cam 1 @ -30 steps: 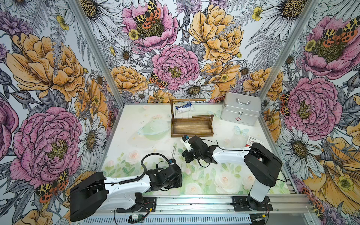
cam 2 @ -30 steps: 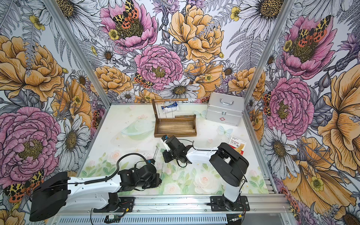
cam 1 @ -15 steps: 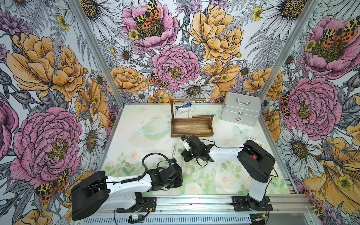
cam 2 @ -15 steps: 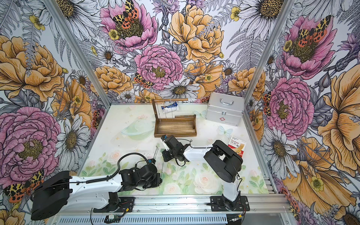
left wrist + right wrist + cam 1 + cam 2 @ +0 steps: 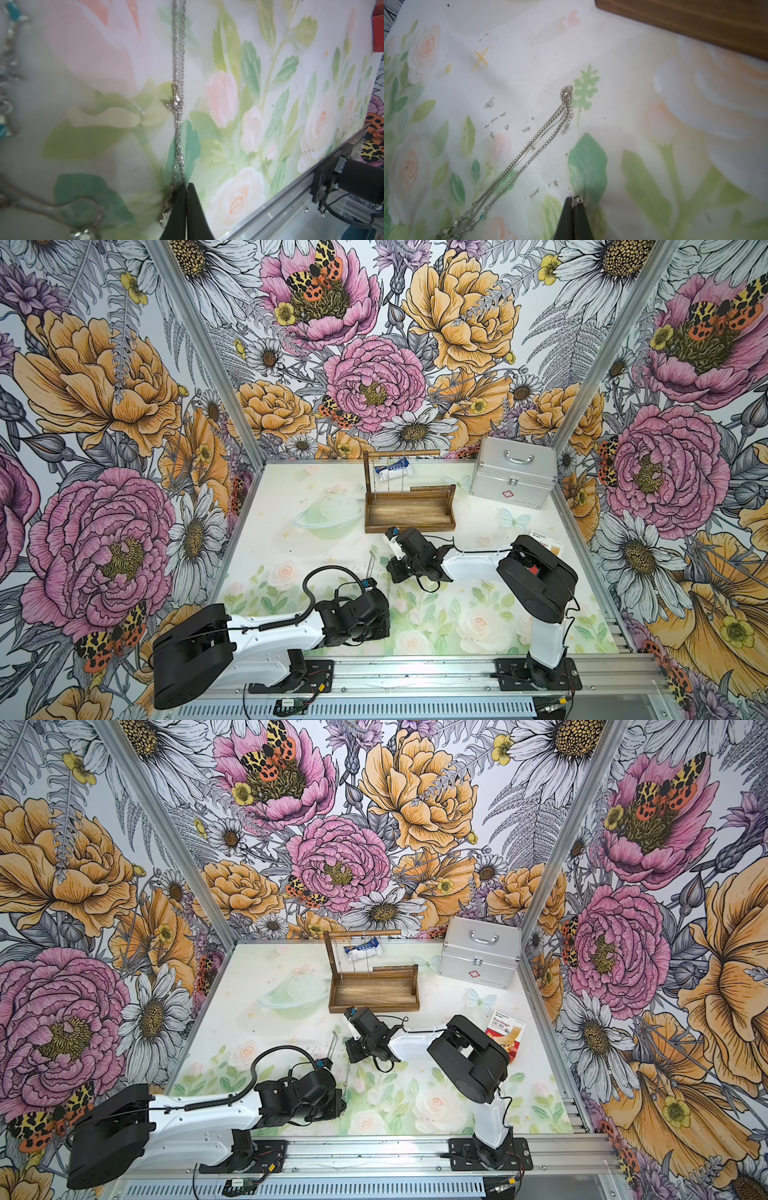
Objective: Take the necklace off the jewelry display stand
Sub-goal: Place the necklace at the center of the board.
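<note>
Left gripper (image 5: pixel 186 186): jaws closed, pinching one end of the necklace (image 5: pixel 175 102). The fine silver chain runs away from the fingertips, flat along the table mat (image 5: pixel 291 539).

Right gripper (image 5: pixel 574 200): jaws closed too, with a few links caught at the very tip.

In both top views a thin line joins the two grippers. I judge this to be one chain held at both ends, probably so that it goes down straight and not in a tangle.

Location: the necklace is off the stand (image 5: pixel 409 527). It lies on the mat between the grippers, on the near side of the tray and apart from it.

A second chain (image 5: pixel 529 143) lies loose just left of the held one, doubled over. Neither gripper touches it.

Containers:
- Stand tray: bare wood, nothing lying in it.
- Top rod (image 5: pixel 401 453): carries other thin chains (image 5: pixel 389 481) hanging down towards the tray. They are too fine to count.
- Silver case (image 5: pixel 513 481): far right, lid down, contents hidden.
- White-and-blue packet (image 5: pixel 392 470): on the mat behind the stand.
- Bandage box (image 5: pixel 505 1033): at the right edge, partly hidden by the right arm.

Judgement: this chain is already removed from the stand, and only letting go of it remains.
</note>
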`<state>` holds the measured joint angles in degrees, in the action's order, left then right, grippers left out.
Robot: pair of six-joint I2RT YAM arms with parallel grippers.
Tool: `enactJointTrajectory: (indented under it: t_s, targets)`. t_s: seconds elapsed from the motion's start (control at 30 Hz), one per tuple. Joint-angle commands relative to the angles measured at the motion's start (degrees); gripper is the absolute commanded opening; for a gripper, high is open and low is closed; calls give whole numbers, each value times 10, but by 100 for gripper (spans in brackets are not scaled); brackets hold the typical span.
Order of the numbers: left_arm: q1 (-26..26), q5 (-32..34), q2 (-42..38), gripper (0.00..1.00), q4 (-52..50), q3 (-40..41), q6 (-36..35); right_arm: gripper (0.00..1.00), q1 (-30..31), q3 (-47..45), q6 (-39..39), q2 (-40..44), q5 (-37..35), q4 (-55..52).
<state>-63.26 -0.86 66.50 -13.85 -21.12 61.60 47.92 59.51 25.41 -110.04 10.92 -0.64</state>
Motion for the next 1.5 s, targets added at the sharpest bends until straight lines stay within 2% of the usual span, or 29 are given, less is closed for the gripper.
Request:
enactJointTrajectory:
  t_s: [0.0,0.2,0.43,0.97,1.0,1.2,1.47]
  targets:
    - [-5,25,14,7,-39,7,5,0,-4,16,8,-11,-8,0]
    - [-9,30,12,7,-39,8,7,12,-6,14,10,-9,-13,0]
    - [-11,31,11,6,-40,8,8,18,-13,14,23,-1,-5,0]
    - [-15,37,8,7,-45,4,9,23,-22,23,51,22,23,19]
    - [-17,37,8,7,-46,5,10,24,-38,20,55,23,27,24]
    - [-16,38,8,8,-47,3,9,24,-48,13,73,33,50,46]
    - [-16,42,3,13,-53,-3,5,24,-51,-8,75,76,63,64]
